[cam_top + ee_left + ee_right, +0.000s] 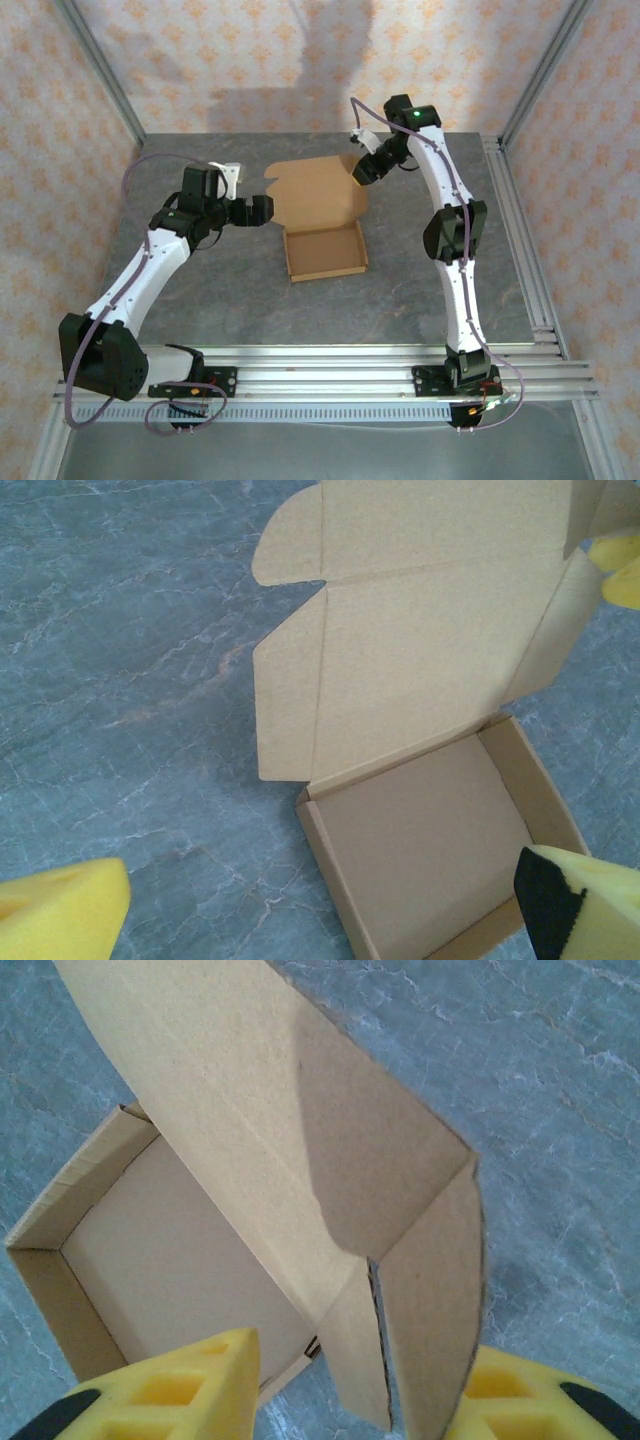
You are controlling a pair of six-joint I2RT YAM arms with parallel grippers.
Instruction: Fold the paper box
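Observation:
The paper box [325,250] is tan cardboard and lies mid-table. Its shallow tray [420,830] has its walls up, and the lid [315,190] leans open behind it. My left gripper [262,210] is open just left of the lid, and in its wrist view the tray shows between its fingers, well below them. My right gripper [362,170] is at the lid's right edge. In the right wrist view it [355,1380] brackets the lid's two side flaps [430,1300]. The left yellow finger [190,1390] stands apart from them and the right finger [520,1400] is against the outer flap.
Aluminium rails [350,360] run along the near edge where the arm bases sit. Another rail [520,230] runs along the table's right side. Patterned walls and frame posts close in the back and sides. Grey marbled tabletop [220,290] lies around the box.

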